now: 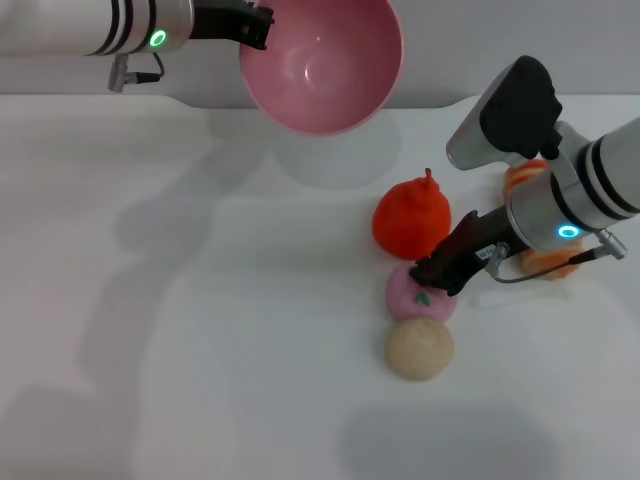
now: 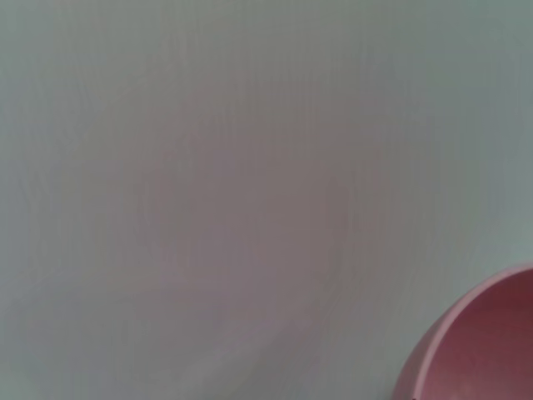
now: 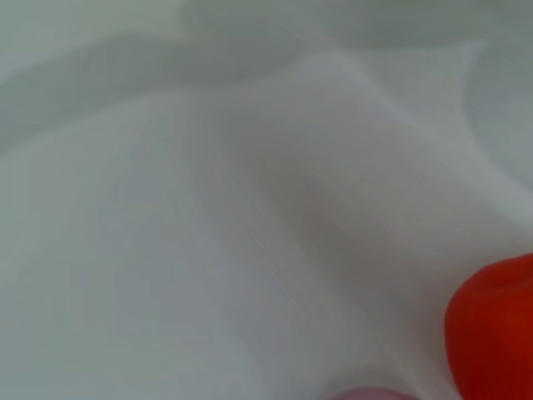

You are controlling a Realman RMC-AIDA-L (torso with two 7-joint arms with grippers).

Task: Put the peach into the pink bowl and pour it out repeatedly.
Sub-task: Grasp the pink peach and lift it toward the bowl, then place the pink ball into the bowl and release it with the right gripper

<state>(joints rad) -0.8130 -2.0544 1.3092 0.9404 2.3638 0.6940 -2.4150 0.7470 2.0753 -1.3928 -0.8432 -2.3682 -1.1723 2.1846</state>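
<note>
The pink bowl (image 1: 322,66) is held up off the table at the back, tilted so that its empty inside faces me. My left gripper (image 1: 258,27) is shut on its rim at the bowl's left side. A part of the bowl's rim shows in the left wrist view (image 2: 483,350). The peach (image 1: 419,296), pale pink with a green spot, lies on the white table. My right gripper (image 1: 438,273) is low over the peach's upper right side and touches it. A sliver of the peach shows in the right wrist view (image 3: 371,393).
An orange-red pear (image 1: 411,218) stands just behind the peach and also shows in the right wrist view (image 3: 495,325). A beige ball (image 1: 419,348) lies right in front of the peach. An orange-and-cream striped bread roll sits partly behind the right arm.
</note>
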